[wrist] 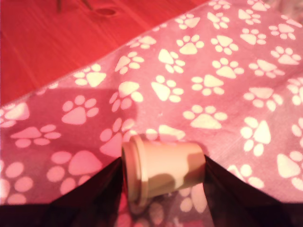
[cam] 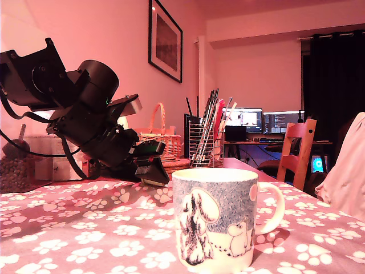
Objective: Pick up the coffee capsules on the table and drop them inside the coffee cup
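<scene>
Currently, a pale capsule (wrist: 163, 170) lying on its side is bracketed by the end effector (wrist: 161, 182), jaws closed on it, behind the mug (cam: 219, 220) on the worktop (cam: 85, 228).

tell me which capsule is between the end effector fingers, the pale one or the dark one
The pale cream capsule, lying on its side on the paw-print tablecloth between the end effector fingers. No dark brown capsule shows in either view.

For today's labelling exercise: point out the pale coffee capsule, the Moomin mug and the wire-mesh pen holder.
pale coffee capsule (wrist: 163, 171), wrist view, on its tapered side.
Moomin mug (cam: 214, 225), exterior view, on its front wall.
wire-mesh pen holder (cam: 201, 147), exterior view, on the mesh.
</scene>
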Controlling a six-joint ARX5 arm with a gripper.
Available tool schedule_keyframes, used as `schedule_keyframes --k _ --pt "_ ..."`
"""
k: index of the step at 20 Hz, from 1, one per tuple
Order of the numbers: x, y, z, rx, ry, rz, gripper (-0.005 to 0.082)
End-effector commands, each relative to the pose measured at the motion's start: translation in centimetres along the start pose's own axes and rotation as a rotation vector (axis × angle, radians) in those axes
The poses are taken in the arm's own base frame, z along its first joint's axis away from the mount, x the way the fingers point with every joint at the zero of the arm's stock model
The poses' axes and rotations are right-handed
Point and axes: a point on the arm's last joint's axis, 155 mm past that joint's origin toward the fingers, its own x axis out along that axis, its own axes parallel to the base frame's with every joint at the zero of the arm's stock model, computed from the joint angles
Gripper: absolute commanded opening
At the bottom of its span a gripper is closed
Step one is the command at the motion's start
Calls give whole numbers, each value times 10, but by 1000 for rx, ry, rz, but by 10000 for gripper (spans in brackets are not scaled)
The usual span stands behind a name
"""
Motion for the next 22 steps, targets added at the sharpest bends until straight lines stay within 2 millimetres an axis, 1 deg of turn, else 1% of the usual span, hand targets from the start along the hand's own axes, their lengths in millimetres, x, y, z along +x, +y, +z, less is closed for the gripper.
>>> schedule_keyframes --k 1,7,11,14,17,19,22 --pt "-1 1 0 4 -5 0 345" --pt "1 2 1 6 -13 0 346" --pt "5 3 -6 4 -1 0 409" --pt "5 3 -2 37 -18 0 420" --pt "5 2 1 54 -29 -4 471" --pt "5 1 1 55 -29 -7 471" --pt "8 0 -3 59 -25 -19 507"
